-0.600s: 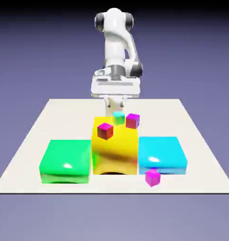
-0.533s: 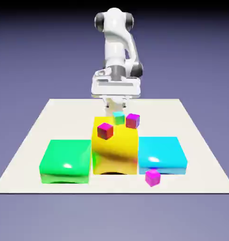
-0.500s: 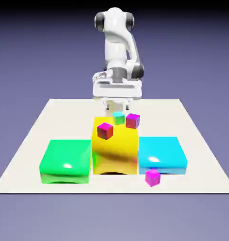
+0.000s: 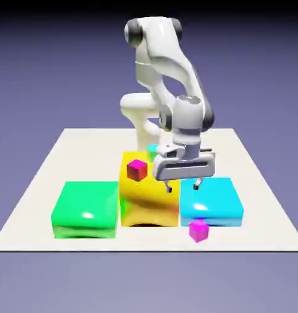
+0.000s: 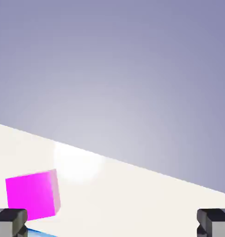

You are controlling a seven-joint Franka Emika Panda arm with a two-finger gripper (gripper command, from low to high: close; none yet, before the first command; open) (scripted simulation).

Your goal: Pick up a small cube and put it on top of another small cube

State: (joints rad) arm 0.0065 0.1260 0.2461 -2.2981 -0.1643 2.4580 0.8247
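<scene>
One small cube (image 4: 199,230), all magenta, sits on the worktop (image 4: 261,214) just in front of the cyan block (image 4: 211,200). It looks light, rigid and smooth, so opposite flat sides suit gripping. The pincer (image 4: 183,185) hangs wide and empty above the blocks.

Bright magenta small cube (image 5: 32,194) sits low left on the pale cream bench (image 5: 132,199), just above the left of two grey fingers (image 5: 10,221). Fingers wide apart, nothing between. Blue-violet backdrop above.
</scene>
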